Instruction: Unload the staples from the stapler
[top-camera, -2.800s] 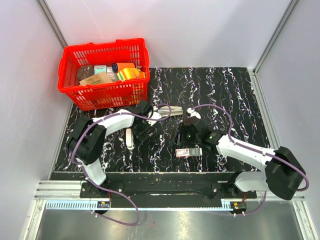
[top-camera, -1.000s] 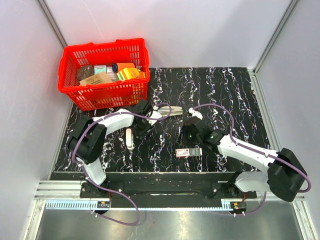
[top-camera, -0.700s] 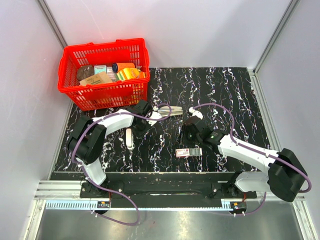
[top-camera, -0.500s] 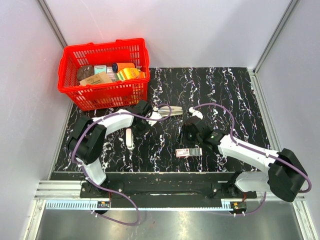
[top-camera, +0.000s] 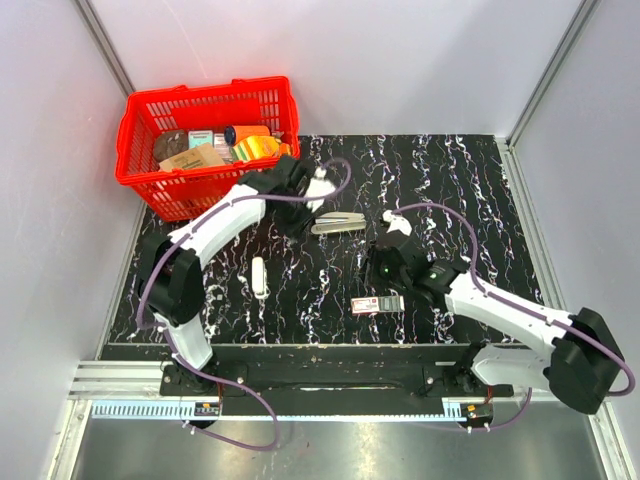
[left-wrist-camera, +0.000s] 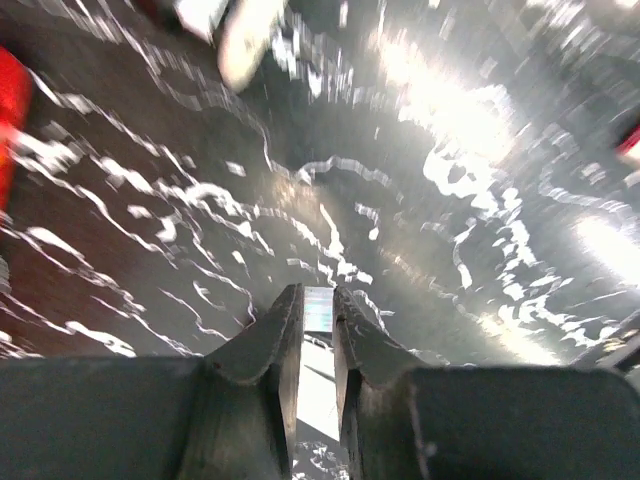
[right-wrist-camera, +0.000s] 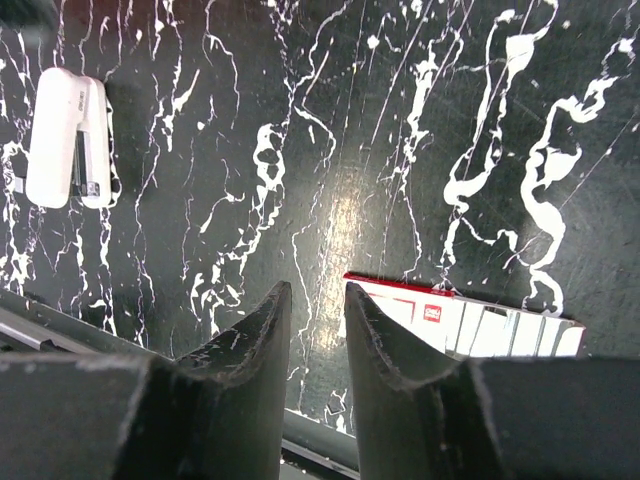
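Nearest the arm bases lay one small red-and-white box (top-camera: 377, 304), flat on the black marbled table (top-camera: 440, 190). The right gripper (right-wrist-camera: 312, 292) hung low directly over the table with the box just beyond its fingertips. Its fingers stood slightly spread with bare tabletop visible in the gap, so it held nothing; it was probably parked there to stay out of the other arm's way. To the left, well apart from the box, lay one short white bar (top-camera: 259, 277), untouched. Further in, the single stapler (top-camera: 338, 222) lay flat near the middle of the table, free of both grippers and within reach of either arm, which suits a job needing one arm to steady it and one to extract. Just beyond the stapler's left end, the left gripper (left-wrist-camera: 318, 295) was raised above the table. Its fingers were drawn nearly together, with a pale sliver showing in the narrow gap; the blurred wrist view did not show whether that was a pinched strip or glare. Farthest back stood one red basket (top-camera: 215, 190) containing several packets. Two arms were present in total.
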